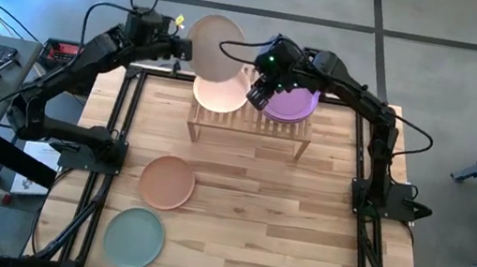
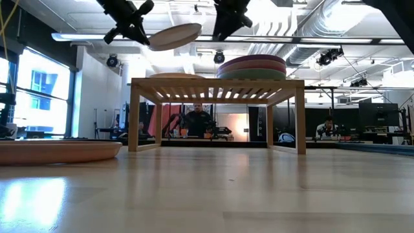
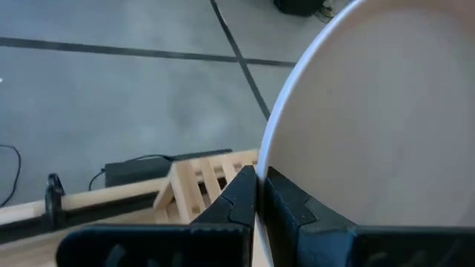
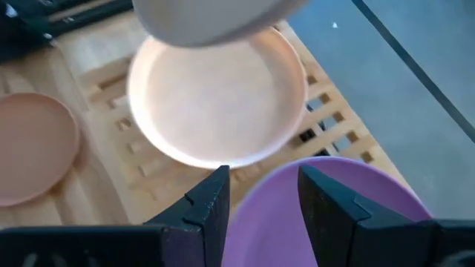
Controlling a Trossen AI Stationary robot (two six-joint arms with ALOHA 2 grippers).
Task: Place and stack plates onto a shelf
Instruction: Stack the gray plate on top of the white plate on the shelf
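left hand [image 1: 179,47] gripping beige plate [image 1: 214,47] above shelf [image 1: 250,122], right hand [image 1: 262,88] released

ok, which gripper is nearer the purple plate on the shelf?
Right. The right gripper hangs open just above the purple plate. The left gripper, shut on the beige plate, is over the shelf's other end.

Both arms are matte black, built of slim tubular links with blocky joints. Black cables loop loosely above the left arm [image 1: 88,59] and along the right arm [image 1: 366,105], where a small green light glows. Angular, faceted black fingers [image 4: 208,208].
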